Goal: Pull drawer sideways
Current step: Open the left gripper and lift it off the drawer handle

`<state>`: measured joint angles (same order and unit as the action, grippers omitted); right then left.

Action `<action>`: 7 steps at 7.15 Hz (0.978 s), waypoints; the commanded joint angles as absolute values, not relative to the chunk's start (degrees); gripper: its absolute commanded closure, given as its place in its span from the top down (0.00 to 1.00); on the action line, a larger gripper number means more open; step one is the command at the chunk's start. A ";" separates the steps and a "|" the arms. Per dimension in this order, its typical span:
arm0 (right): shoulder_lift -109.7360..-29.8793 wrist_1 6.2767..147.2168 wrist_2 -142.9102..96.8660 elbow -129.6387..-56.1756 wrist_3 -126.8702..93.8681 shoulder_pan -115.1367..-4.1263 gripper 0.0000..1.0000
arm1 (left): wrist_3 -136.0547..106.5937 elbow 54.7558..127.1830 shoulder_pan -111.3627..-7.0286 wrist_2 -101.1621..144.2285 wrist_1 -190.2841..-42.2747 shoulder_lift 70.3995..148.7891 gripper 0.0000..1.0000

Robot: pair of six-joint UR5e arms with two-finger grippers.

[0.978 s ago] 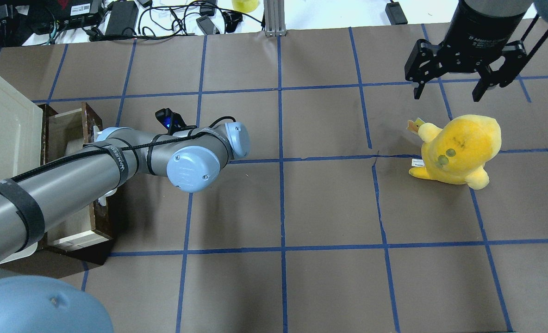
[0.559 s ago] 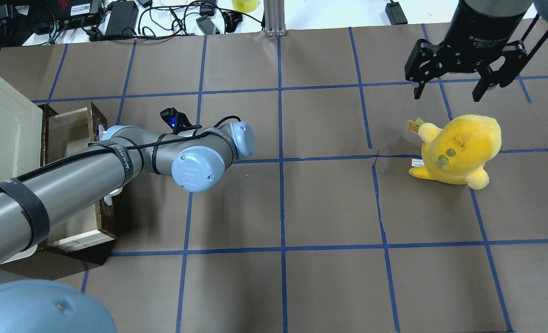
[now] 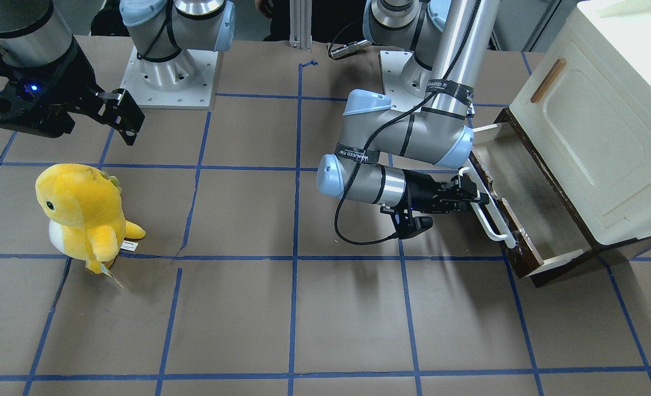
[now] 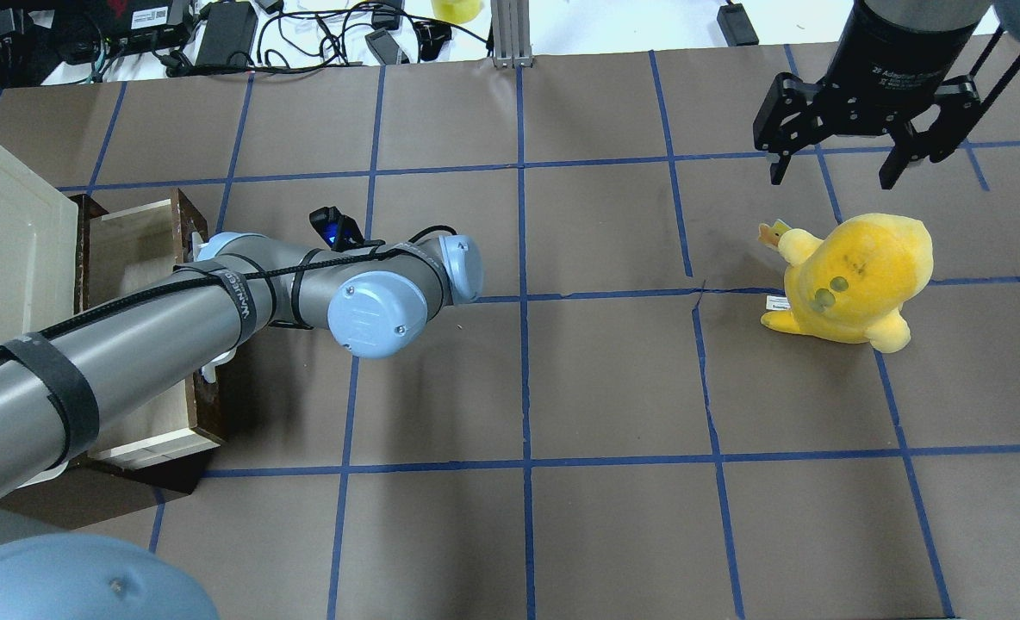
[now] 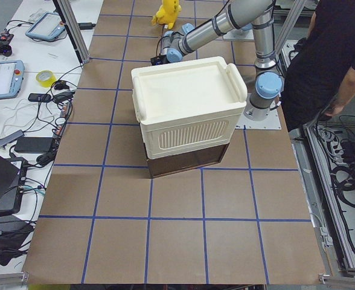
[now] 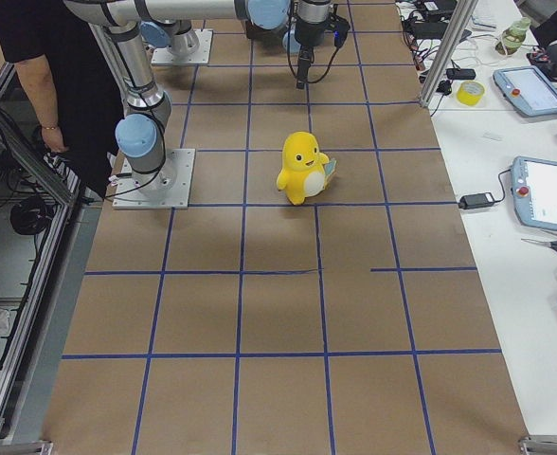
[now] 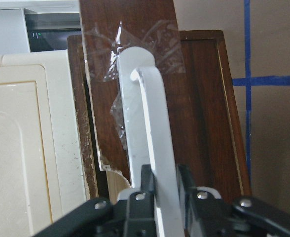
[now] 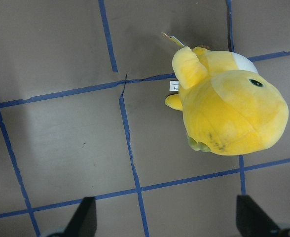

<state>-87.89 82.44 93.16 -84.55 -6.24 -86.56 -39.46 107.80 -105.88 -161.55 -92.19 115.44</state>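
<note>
The drawer [image 3: 529, 192] sticks out from under the cream-white cabinet [image 3: 595, 126], with its pale sides and grey-brown floor showing. Its dark brown front [image 3: 509, 234] carries a long white bar handle [image 3: 490, 217]. My left gripper [image 3: 471, 193] is opening around that handle near its middle. In the left wrist view the fingers [image 7: 145, 190] stand on either side of the white bar [image 7: 152, 138] in front of the brown front [image 7: 199, 113]. In the overhead view my left arm hides most of the drawer [image 4: 127, 245]. My right gripper [image 4: 832, 176] is open and empty, hovering above the table beyond a yellow plush.
A yellow plush toy [image 4: 855, 275] stands on the table's right side, also seen below the right wrist camera [image 8: 229, 108]. The cabinet [image 4: 2, 241] occupies the left edge. Cables and devices [image 4: 217, 34] lie beyond the far table edge. A person [image 5: 334, 66] stands by the robot bases.
My left arm has moved right in the overhead view with the handle between its fingers. The drawer has slid further out from the cabinet. The right arm has not moved.
</note>
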 commanded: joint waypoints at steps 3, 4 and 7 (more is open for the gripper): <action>-87.89 82.44 93.16 -84.55 -6.24 -86.57 1.00 | -34.67 104.78 -106.35 -149.87 -92.81 112.16 1.00; -87.89 82.44 93.16 -84.55 -6.24 -86.57 1.00 | -28.71 99.98 -106.43 -140.54 -92.81 110.76 1.00; -87.89 82.44 93.16 -84.55 -6.24 -86.49 1.00 | -11.66 92.91 -106.61 -121.61 -92.20 103.39 1.00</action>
<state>-87.89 82.44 93.16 -84.55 -6.24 -86.56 -18.20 94.85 -106.61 -129.12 -92.65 106.83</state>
